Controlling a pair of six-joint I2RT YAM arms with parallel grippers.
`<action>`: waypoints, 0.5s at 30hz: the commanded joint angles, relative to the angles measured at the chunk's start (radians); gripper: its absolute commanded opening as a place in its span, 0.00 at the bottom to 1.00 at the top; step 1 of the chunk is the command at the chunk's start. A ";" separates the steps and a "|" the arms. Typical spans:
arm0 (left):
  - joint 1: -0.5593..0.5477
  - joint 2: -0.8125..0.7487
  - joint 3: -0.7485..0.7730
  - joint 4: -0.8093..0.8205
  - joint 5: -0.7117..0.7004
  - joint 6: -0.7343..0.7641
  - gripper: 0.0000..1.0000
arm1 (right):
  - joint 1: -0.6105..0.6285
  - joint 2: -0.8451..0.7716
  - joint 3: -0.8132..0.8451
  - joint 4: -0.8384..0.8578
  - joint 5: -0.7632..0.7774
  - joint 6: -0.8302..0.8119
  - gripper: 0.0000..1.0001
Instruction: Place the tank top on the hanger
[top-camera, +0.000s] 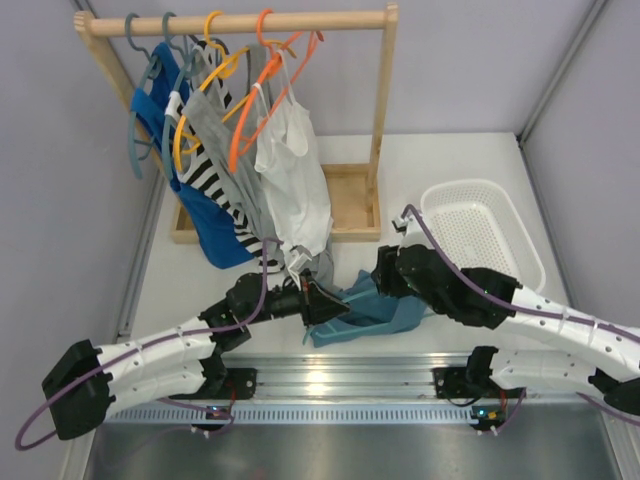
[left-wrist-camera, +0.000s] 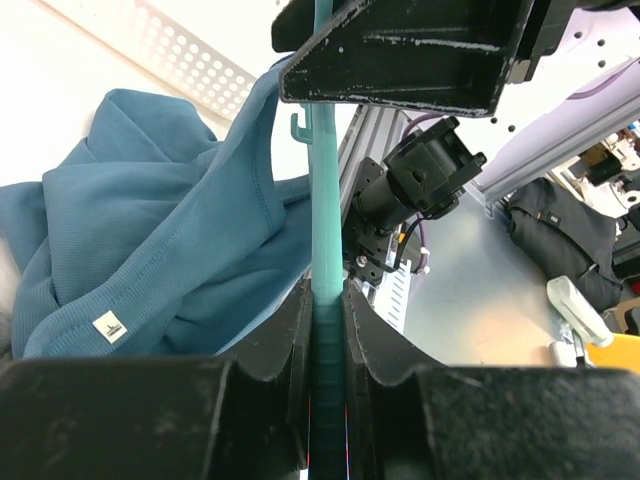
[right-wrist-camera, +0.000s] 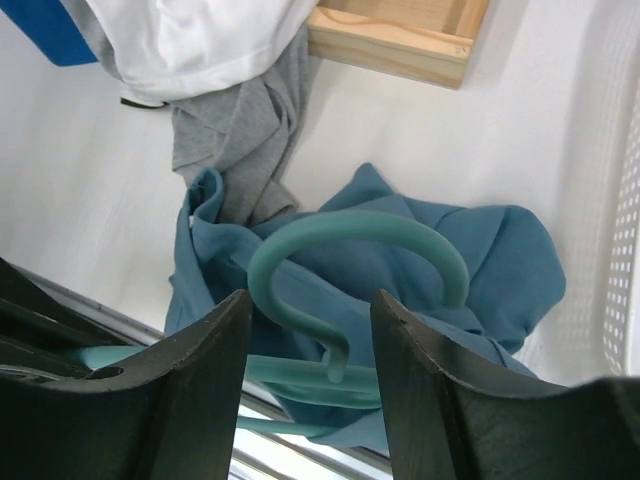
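The dusty teal-blue tank top (top-camera: 375, 312) lies crumpled on the table near the front edge, between both grippers. It also shows in the left wrist view (left-wrist-camera: 150, 230) and the right wrist view (right-wrist-camera: 490, 265). My left gripper (top-camera: 322, 300) is shut on a straight bar of the light teal hanger (left-wrist-camera: 326, 200), beside the top. My right gripper (right-wrist-camera: 310, 300) is open just above the top, and the hanger's curved hook (right-wrist-camera: 350, 235) sits between its fingers without touching them. Part of the top drapes over the hanger.
A wooden rack (top-camera: 240, 22) at the back left holds orange and grey-blue hangers with royal-blue, striped, grey and white (top-camera: 292, 170) garments. Its wooden base (right-wrist-camera: 400, 40) is close behind. A white perforated basket (top-camera: 482, 225) stands at the right.
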 joint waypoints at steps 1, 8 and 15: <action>0.003 0.010 0.053 0.091 0.028 0.035 0.00 | -0.008 0.009 -0.006 0.103 -0.034 -0.023 0.51; 0.003 -0.005 0.050 0.079 -0.001 0.041 0.00 | -0.028 0.005 -0.050 0.145 -0.055 -0.016 0.43; 0.003 -0.009 0.045 0.083 -0.021 0.041 0.00 | -0.030 -0.017 -0.110 0.186 -0.043 0.009 0.39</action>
